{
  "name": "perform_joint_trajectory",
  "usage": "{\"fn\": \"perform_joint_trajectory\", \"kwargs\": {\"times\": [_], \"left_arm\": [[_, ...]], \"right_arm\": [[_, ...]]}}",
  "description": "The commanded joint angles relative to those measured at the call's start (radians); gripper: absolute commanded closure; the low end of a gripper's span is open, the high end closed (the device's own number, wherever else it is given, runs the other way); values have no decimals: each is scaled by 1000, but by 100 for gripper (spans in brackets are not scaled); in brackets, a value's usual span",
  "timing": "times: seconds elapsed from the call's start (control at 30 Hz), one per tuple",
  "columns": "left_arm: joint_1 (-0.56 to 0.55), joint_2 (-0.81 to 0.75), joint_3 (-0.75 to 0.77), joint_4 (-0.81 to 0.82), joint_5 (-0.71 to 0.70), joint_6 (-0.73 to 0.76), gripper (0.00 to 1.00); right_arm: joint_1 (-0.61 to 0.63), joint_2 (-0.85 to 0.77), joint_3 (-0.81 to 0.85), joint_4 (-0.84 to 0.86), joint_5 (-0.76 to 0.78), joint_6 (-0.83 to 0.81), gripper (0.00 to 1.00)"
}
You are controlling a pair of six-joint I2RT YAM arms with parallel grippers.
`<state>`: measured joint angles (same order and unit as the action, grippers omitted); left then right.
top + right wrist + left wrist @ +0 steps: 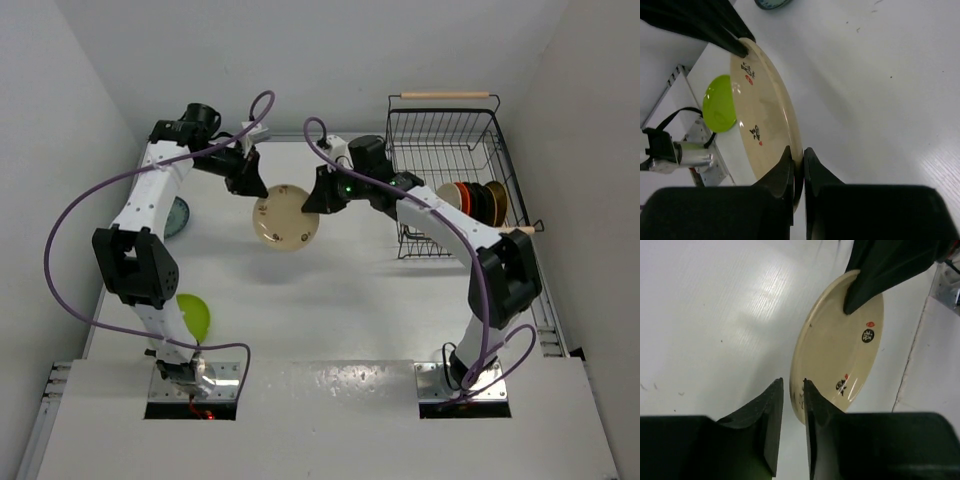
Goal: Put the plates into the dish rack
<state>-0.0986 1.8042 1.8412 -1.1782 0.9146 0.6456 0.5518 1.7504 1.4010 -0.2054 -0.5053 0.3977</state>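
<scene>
Spanning the white table (330, 300), two arms meet over its middle with a beige plate (287, 220) held tilted between them, apparently clear of the surface. The rack (440, 125) stands at the far right with several plates (478, 203) upright in its near end. A lime plate (197, 315) lies at the near left and a teal plate (178, 215) at the far left, both not yet loaded.

The danger at this point looks like a dropped or wrenched plate. It is glossy and caught only by its thin rim. If both grippers clamp and pull in different directions, or one lets go before the other has a firm bite, it could twist out and fall to the table. The swing right to the rack, judged from here, also risks clipping the wire wall.

The right gripper (797, 155) is closed on the plate's right rim, which fills the slit between its fingers. The left gripper (793, 390) sits at the opposite, far-left rim. Its fingers (771, 415) stand narrowly apart with the rim running into the gap, and whether they press it cannot be told.
</scene>
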Motion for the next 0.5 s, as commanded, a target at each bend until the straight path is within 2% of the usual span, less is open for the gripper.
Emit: {"fn": "perform_joint_trajectory", "kwargs": {"times": [0.0, 0.03, 0.07, 0.13, 0.17, 0.27, 0.3, 0.33, 0.4, 0.43, 0.47], "left_arm": [[0, -45, 39, -21, -90, -27, 68], [0, -45, 55, -38, -196, -15, 40], [14, -45, 55, -53, -244, 2, 30], [72, -68, 55, -93, -305, 61, 15], [101, -77, 34, -93, -359, 80, 5], [194, -106, -91, -103, -466, 167, 2], [210, -106, -133, -103, -556, 186, 2], [224, -106, -234, -91, -601, 202, 2], [261, -135, -353, -31, -719, 239, 8], [272, -144, -476, -2, -750, 253, 10], [281, -144, -535, 33, -779, 262, 14]], "right_arm": [[-23, -90, 6, 74, 77, -3, 100], [-29, -116, 7, 45, 109, -14, 100], [-35, -144, 15, 29, 223, -55, 100], [-44, -166, 47, -28, 307, -101, 100], [-68, -202, 61, -87, 446, -126, 100], [-118, -241, 128, -164, 623, -195, 100], [-127, -255, 139, -173, 696, -239, 100], [-145, -270, 154, -184, 740, -252, 100], [-179, -279, 177, -215, 917, -305, 100], [-199, -279, 181, -227, 992, -322, 100], [-210, -275, 196, -238, 1034, -338, 100]]}}
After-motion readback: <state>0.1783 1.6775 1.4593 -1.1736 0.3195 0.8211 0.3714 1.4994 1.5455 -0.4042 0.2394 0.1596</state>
